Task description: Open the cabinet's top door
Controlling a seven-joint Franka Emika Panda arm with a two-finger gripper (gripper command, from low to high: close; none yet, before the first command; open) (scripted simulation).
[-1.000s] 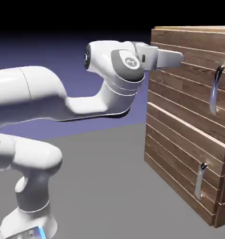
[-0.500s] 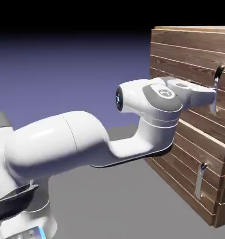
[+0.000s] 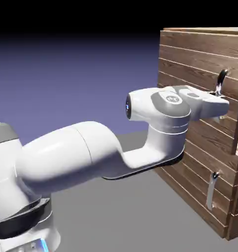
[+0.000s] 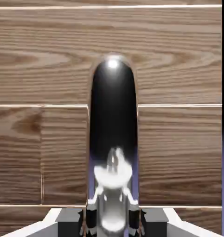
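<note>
— The cabinet (image 3: 199, 123) is filling the right side of the exterior view, a big box of brown planks. See how the top door (image 3: 189, 64) is starting to swing? Its right edge is standing proud of the panel below now, where a second ago it was lying flush.

— I am seeing that. And the white arm (image 3: 91, 152) is stretching across from the lower left, much lower and further right than it was a moment back.

— Right, and the gripper (image 3: 218, 104) is sitting at the long handle (image 3: 220, 81), upper right of the frame. In the hand view the handle (image 4: 112, 139) is running straight up the middle, dark and shiny, and the fingertips (image 4: 91, 217) are pinching it at the bottom edge.

— So the claw was gaping wide half a second ago, and now it is clamping the handle.

— Yes. I would say the grasp is made and the pull is just beginning; the door is barely ajar, so most of the opening is still waiting.
</note>
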